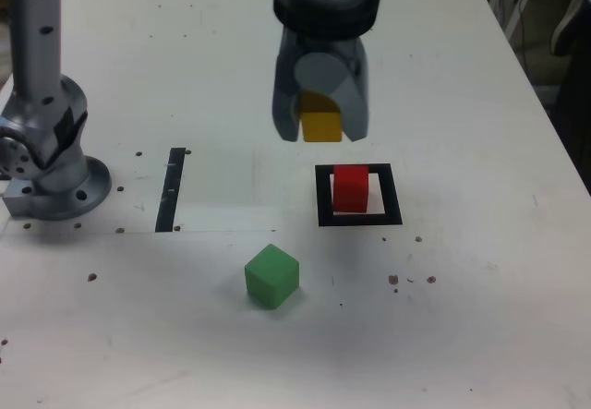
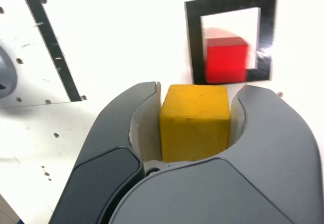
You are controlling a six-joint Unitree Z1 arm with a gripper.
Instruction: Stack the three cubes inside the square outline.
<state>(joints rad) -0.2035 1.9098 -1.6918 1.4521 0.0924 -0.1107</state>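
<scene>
Within the pincer [image 1: 322, 127], one yellow cube [image 1: 322, 125] of three.

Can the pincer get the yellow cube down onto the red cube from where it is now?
Probably yes. The pincer holds the yellow cube in the air above and just left of the red cube, which sits in the square outline with its top bare. The green cube is well clear.

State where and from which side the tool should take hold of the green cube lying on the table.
Come straight down from above on the green cube and close on two opposite upright faces. It sits flat but turned corner-on to the exterior view, so rotate the tool to match. Nothing stands beside it. The tool holds the yellow cube now.
</scene>
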